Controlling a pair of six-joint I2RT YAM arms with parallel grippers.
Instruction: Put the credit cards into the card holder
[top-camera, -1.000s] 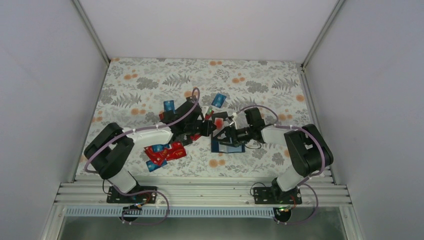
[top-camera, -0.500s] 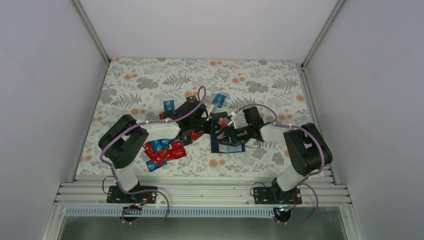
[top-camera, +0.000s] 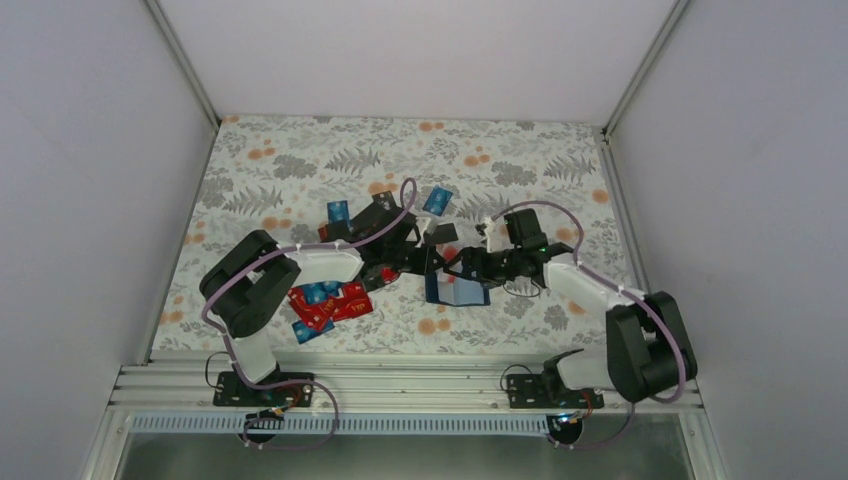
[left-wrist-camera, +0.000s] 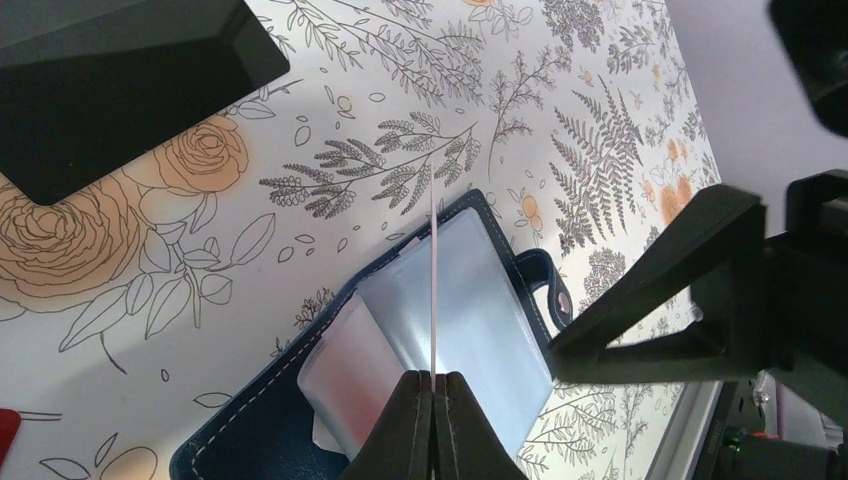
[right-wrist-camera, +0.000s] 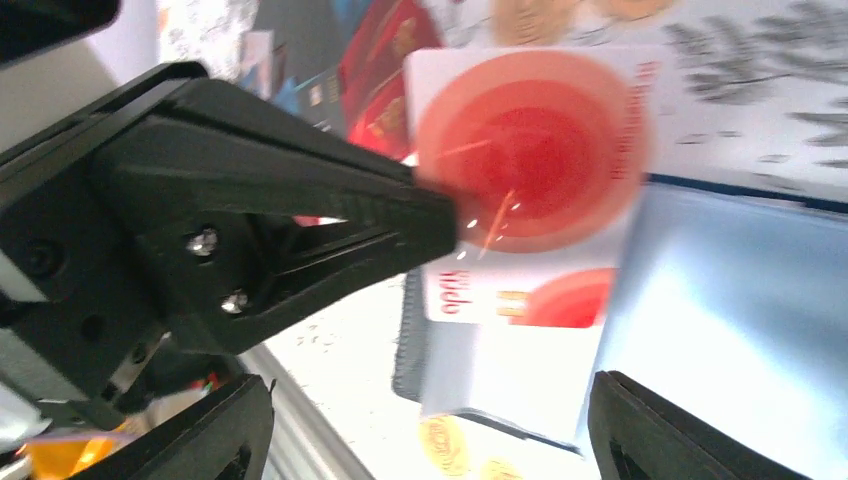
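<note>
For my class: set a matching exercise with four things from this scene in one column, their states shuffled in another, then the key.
1 left gripper
2 right gripper
3 card holder
4 black card

A folded open, clear sleeves showing
B shut on a red-and-white card
C lying flat beside the holder
D fingers wide apart, gripping nothing

Pairs: 1-B, 2-D, 3-A, 4-C

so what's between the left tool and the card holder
One credit card, pinched edge-on in the left tool, pointing at the open card holder's clear sleeves; the left wrist view shows it.
</note>
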